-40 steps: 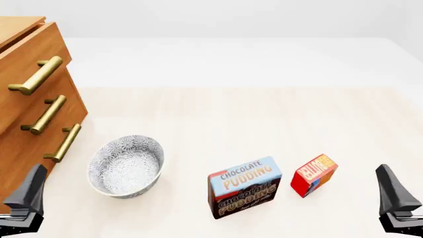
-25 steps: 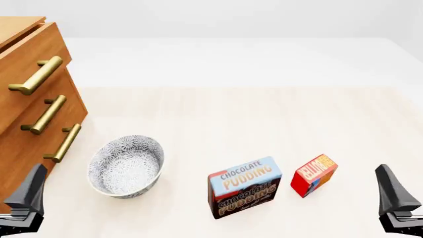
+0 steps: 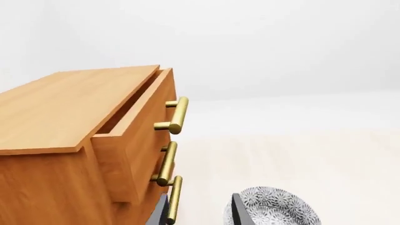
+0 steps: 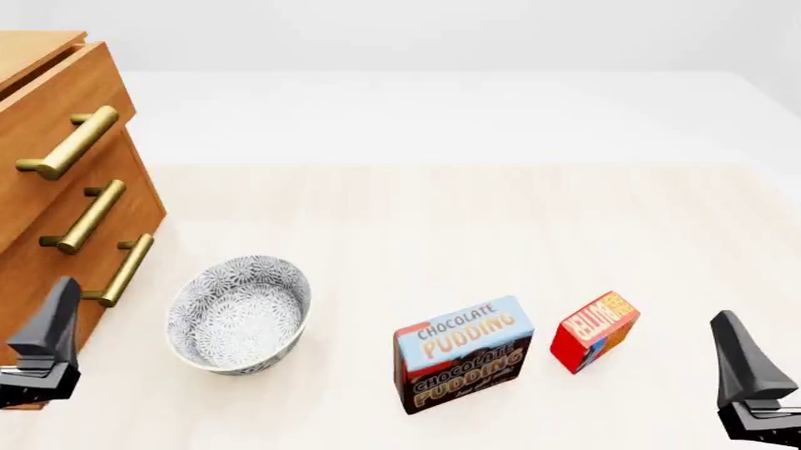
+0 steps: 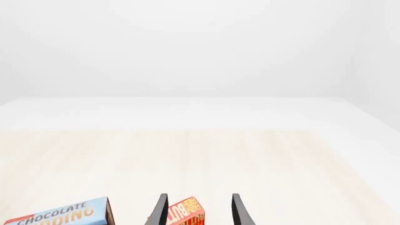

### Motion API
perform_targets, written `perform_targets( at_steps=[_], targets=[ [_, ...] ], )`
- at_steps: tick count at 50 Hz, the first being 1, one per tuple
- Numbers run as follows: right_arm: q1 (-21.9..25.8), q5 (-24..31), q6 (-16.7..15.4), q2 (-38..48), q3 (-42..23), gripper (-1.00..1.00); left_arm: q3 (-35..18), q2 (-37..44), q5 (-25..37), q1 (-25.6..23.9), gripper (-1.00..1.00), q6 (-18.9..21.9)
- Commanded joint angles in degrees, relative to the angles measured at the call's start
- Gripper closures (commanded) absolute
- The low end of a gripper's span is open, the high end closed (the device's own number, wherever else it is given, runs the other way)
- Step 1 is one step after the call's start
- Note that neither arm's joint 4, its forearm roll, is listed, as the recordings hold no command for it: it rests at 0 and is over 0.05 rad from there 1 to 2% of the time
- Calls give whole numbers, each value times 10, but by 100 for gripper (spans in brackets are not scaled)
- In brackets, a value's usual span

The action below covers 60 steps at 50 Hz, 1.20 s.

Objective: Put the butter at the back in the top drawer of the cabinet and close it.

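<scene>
The butter (image 4: pixel 595 330), a small red box, lies on the table at the front right; the right wrist view shows the butter (image 5: pixel 187 213) ahead, beyond the fingers. My right gripper (image 4: pixel 738 342) is open and empty, a little right of it and nearer the table's front edge. The cabinet (image 4: pixel 37 272) stands at the left. Its top drawer (image 4: pixel 56 103) is pulled partly out, a gap showing behind the drawer front (image 3: pixel 140 136) under the cabinet top. My left gripper (image 4: pixel 56 309) hangs open in front of the lower drawers, holding nothing.
A patterned grey bowl (image 4: pixel 238 314) sits just right of the cabinet, close to my left gripper. A Chocolate Pudding box (image 4: pixel 463 354) stands left of the butter. Brass bar handles (image 4: pixel 69 141) stick out from all three drawer fronts.
My left gripper has risen and moved slightly forward toward the cabinet's lower drawers. The right gripper and the objects have stayed put.
</scene>
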Motion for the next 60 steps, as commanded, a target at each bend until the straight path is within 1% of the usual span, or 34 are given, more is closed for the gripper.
perform_targets(
  at_steps=[1, 2, 4, 8, 15, 18, 24, 26, 29, 32, 33, 35, 37, 38, 39, 40, 42, 47, 49, 52, 59, 60],
  targets=[
    [0, 0, 0, 0, 0, -100, -34, 74, -37, 10, -100, 28],
    [0, 0, 0, 0, 0, -100, -43, 77, -24, 10, -100, 42],
    [0, 0, 0, 0, 0, -100, -52, 73, -9, 7, -100, 51],
    [0, 0, 0, 0, 0, -100, -65, 81, -1, 3, -100, 62],
    [0, 0, 0, 0, 0, -100, -89, 97, 17, -9, -100, 98],
    [0, 0, 0, 0, 0, -100, -94, 101, 21, -14, -100, 106],
    [0, 0, 0, 0, 0, -100, -108, 118, 28, -26, -100, 143],
    [0, 0, 0, 0, 0, -100, -110, 119, 31, -28, -100, 147],
    [0, 0, 0, 0, 0, -100, -120, 123, 43, -32, -100, 169],
    [0, 0, 0, 0, 0, -100, -123, 127, 45, -33, -100, 179],
    [0, 0, 0, 0, 0, -100, -126, 130, 50, -36, -100, 191],
    [0, 0, 0, 0, 0, -100, -137, 125, 65, -35, -100, 193],
    [0, 0, 0, 0, 0, -100, -143, 122, 73, -37, -100, 202],
    [0, 0, 0, 0, 0, -100, -143, 122, 73, -37, -100, 202],
    [0, 0, 0, 0, 0, -100, -148, 125, 77, -41, -100, 214],
    [0, 0, 0, 0, 0, -100, -149, 125, 77, -41, -100, 214],
    [0, 0, 0, 0, 0, -100, -152, 135, 76, -42, -100, 228],
    [0, 0, 0, 0, 0, -100, -170, 147, 89, -45, -100, 241],
    [0, 0, 0, 0, 0, -100, -167, 159, 84, -42, -100, 257],
    [0, 0, 0, 0, 0, -100, -176, 156, 95, -43, -100, 260],
    [0, 0, 0, 0, 0, -100, -188, 168, 104, -47, -100, 301],
    [0, 0, 0, 0, 0, -100, -188, 168, 104, -47, -100, 301]
  ],
)
